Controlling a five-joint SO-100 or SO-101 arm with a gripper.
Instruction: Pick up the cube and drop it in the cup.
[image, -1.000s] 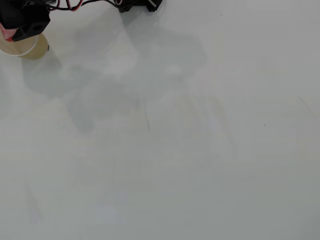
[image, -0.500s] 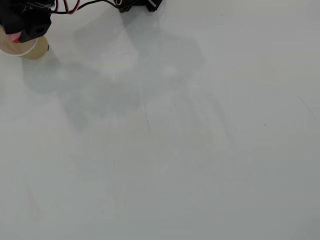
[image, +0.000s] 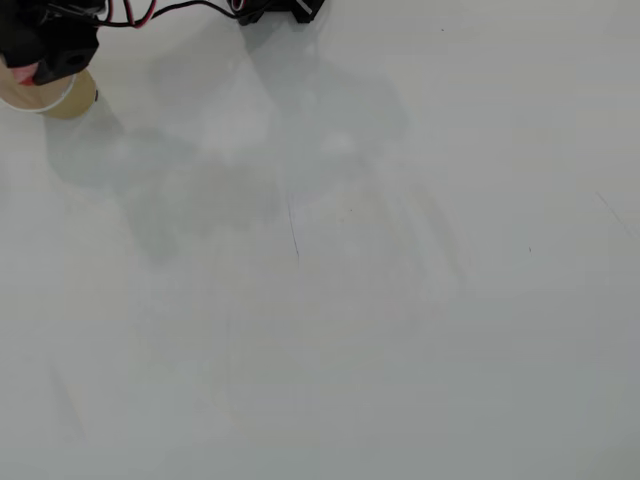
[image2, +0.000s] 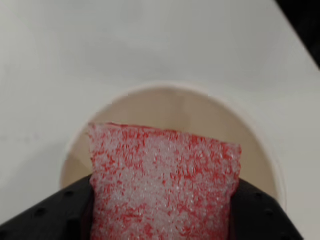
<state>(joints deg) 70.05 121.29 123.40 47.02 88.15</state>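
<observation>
Gripper (image2: 162, 220) clamping red speckled cube (image2: 162, 185) at lower centre of wrist view, hanging directly over paper cup (image2: 200, 107) mouth. Overhead view: cup (image: 55, 98) at upper left of table (image: 350, 300). Pick-up done; release remaining.

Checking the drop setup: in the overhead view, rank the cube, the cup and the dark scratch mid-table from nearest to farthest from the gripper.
1. The cube, between the jaws of the gripper.
2. The cup, directly beneath, top-left corner.
3. The dark scratch, mid-table, far off.
</observation>
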